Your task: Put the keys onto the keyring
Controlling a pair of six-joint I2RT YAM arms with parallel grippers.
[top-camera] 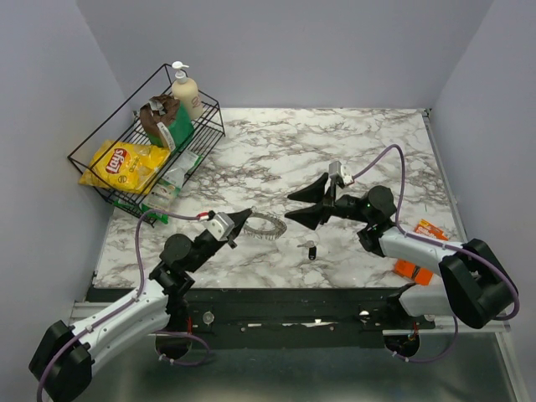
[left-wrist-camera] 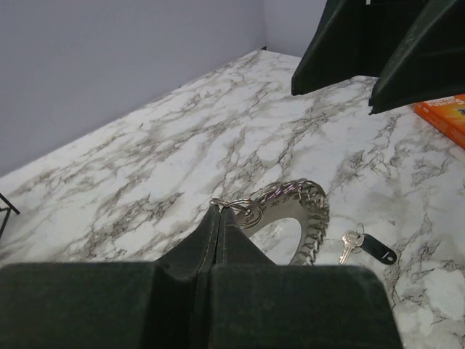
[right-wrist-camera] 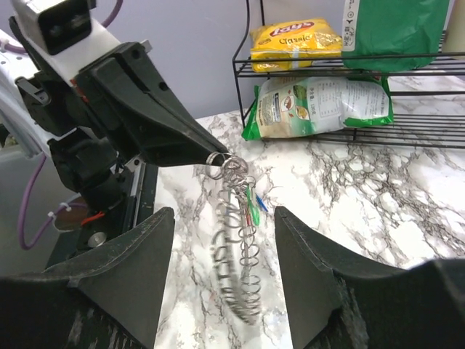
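My left gripper (top-camera: 241,219) is shut on a small split ring at the edge of the keyring (top-camera: 265,224), a silvery toothed hoop held well above the marble table. The hoop also shows in the left wrist view (left-wrist-camera: 309,211) beyond the closed tips (left-wrist-camera: 220,209). In the right wrist view the keyring (right-wrist-camera: 236,254) is blurred, with green (right-wrist-camera: 252,209) and blue (right-wrist-camera: 260,205) things behind it. My right gripper (top-camera: 306,203) is open and empty, facing the hoop (right-wrist-camera: 221,218). A loose key with a black tag (top-camera: 311,249) lies on the table (left-wrist-camera: 367,246).
A black wire basket (top-camera: 100,172) at the back left holds a yellow chips bag (top-camera: 126,163), other packets and a soap bottle (top-camera: 186,90). Flat orange pieces (top-camera: 429,228) lie by the right arm. Walls enclose the table on three sides.
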